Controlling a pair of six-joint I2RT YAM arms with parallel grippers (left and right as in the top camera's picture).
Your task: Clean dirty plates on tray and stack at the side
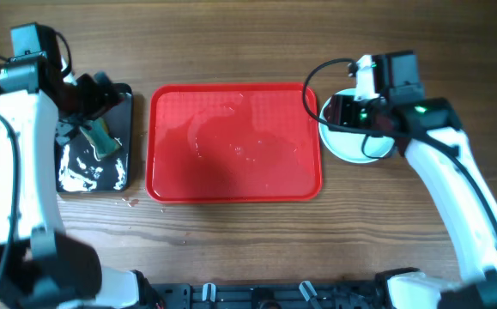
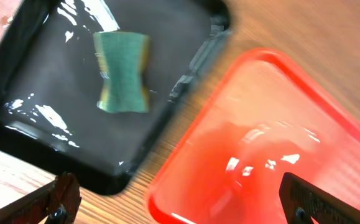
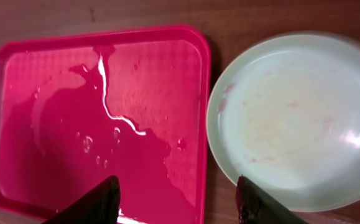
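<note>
Overhead: large red rectangular plastic tray (image 1: 231, 172), frame ctr, wet, no plates on it. Right of it, pale mint round plate sits aside per task; right claw (image 3: 176, 200) above, spread, empty. At upper left, left claw (image 2: 180, 202) spread, empty, above black tray (image 2: 36, 81) w/ green sponge (image 2: 122, 71).

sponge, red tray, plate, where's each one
sponge (image 2: 124, 71), left wrist view, middle of its green face
red tray (image 1: 231, 163), overhead view, bare wet floor
plate (image 3: 291, 118), right wrist view, bare centre

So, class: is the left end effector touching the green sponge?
Apart. The left wrist view shows the sponge lying in the black tray, with clear space between it and the left end effector.
</note>
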